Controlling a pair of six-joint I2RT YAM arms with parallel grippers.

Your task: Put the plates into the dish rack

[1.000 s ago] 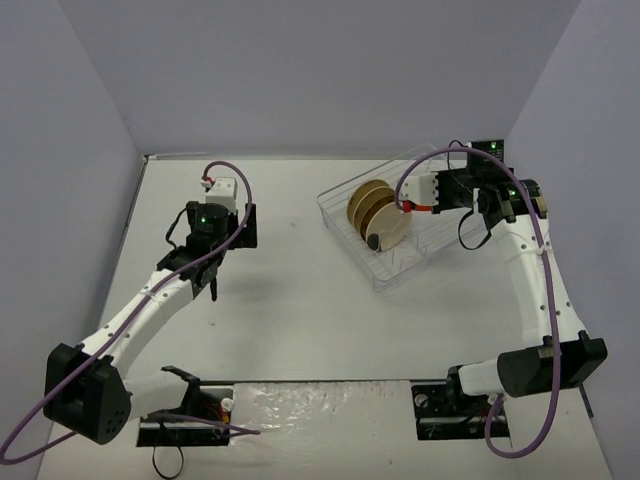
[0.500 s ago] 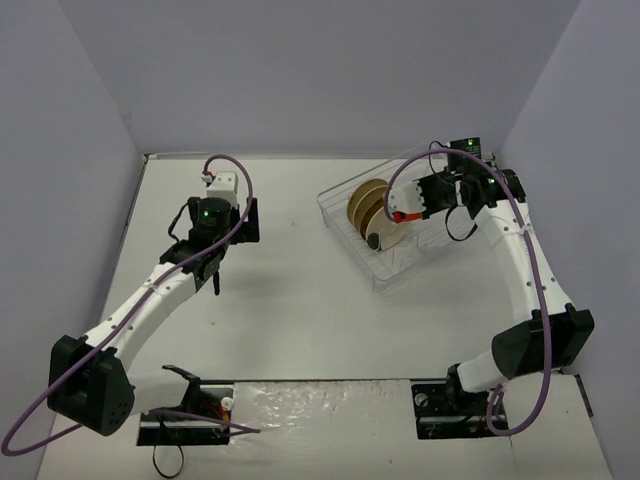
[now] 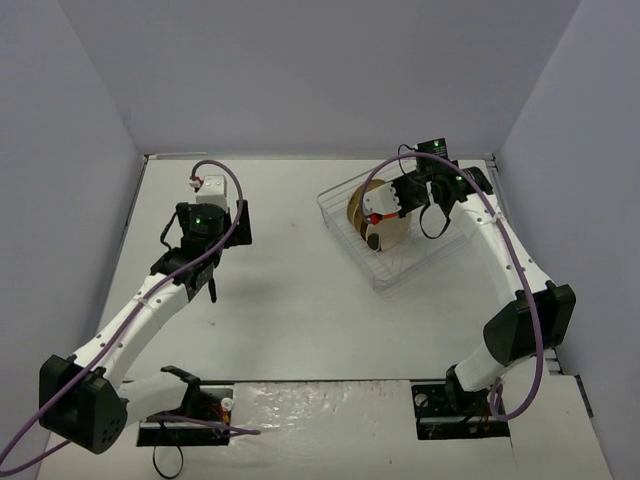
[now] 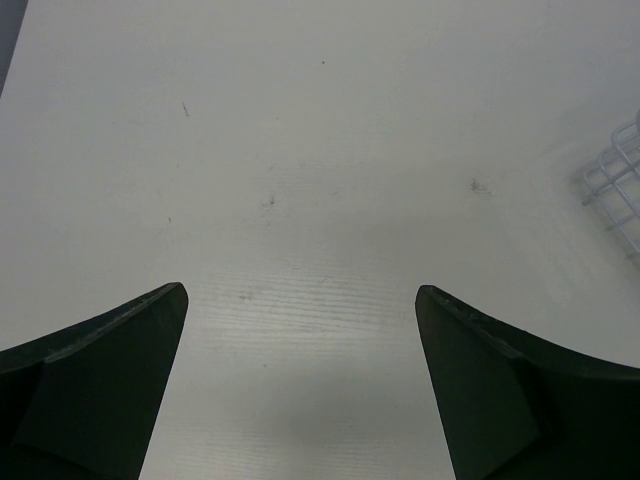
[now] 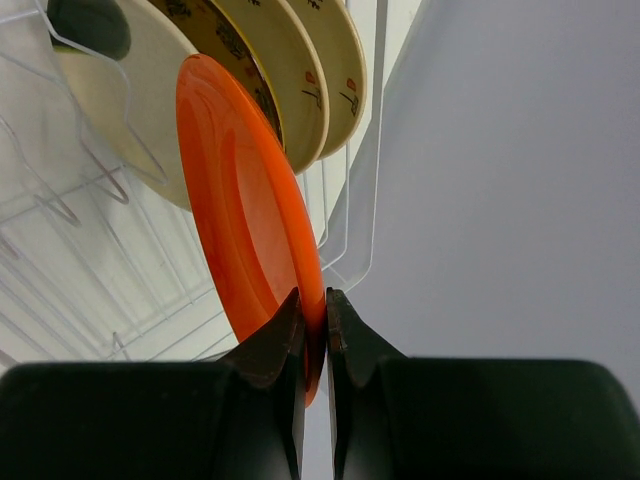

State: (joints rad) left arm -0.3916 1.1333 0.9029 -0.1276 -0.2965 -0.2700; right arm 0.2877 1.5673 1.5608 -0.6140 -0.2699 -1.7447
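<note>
four plates (image 5: 295,85) stand upright in the clear dish rack (image 3: 396,271). your right tool (image 5: 312,310) is clamped narrow on the rim of the orange plate (image 5: 245,215), just beside them. keep it parallel to its neighbours, seat it between dividers, then release. your left tool (image 4: 300,300) hangs wide over the bench (image 4: 300,140).

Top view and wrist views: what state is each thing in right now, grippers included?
right gripper: shut on the rim of the orange plate.
orange plate: on edge, at the dish rack beside the others; cannot tell whether it is seated.
other four plates: standing on edge in the dish rack.
dish rack: flat on the table, partly loaded.
left gripper: open, holding nothing, above the bare table.
</note>
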